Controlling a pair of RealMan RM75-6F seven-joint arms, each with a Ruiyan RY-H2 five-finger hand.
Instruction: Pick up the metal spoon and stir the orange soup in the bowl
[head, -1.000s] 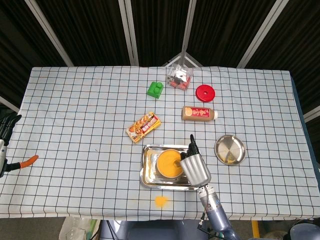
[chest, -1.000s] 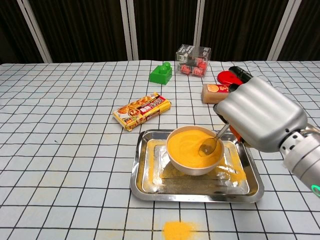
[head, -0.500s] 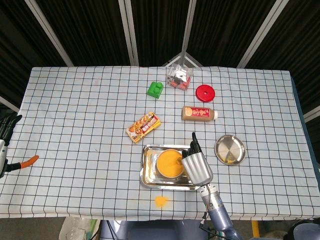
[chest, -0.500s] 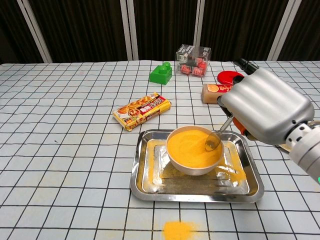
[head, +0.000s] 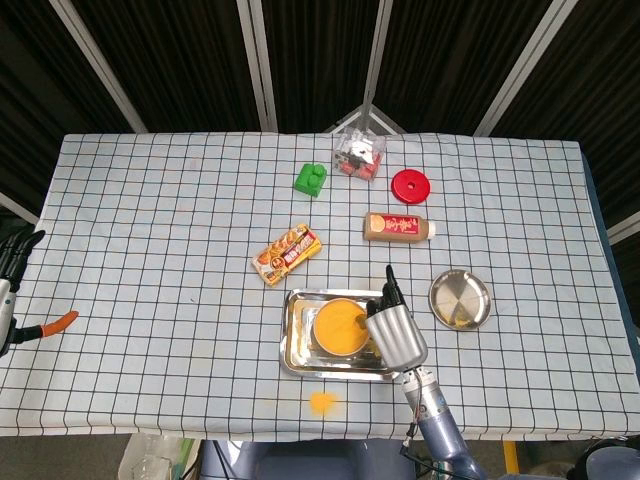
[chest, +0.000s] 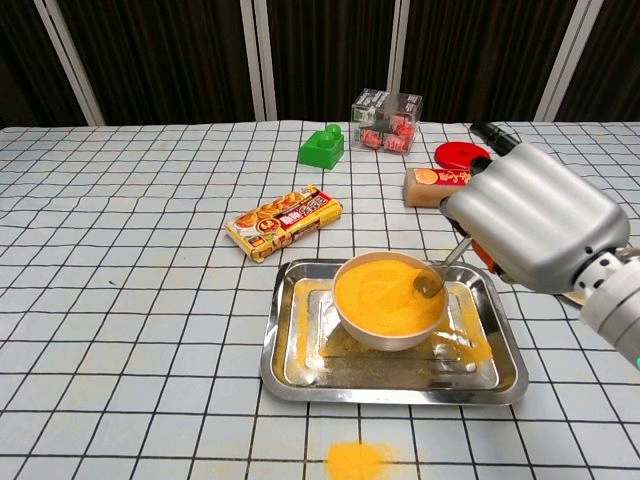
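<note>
Holding the metal spoon (chest: 432, 279) by its handle, the right hand (chest: 535, 230) had its fingers clamped on it, the spoon's scoop dipped at the right edge of the orange soup (chest: 385, 293) in the bowl (chest: 380, 335) on the steel tray (chest: 300, 372). Left hand (head: 10, 258) sat at the table's (head: 150, 220) left edge; couldn't tell about its fingers.

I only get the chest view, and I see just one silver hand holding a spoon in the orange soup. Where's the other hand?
Observer: The head view shows the left hand at the table's far left edge, well away from the tray.
Operator: Anything near it?
Observer: An orange-handled tool lies on the cloth close by.
Operator: What's hidden behind the right hand with the spoon?
Observer: A round steel plate, right of the tray, with a little orange on it.
</note>
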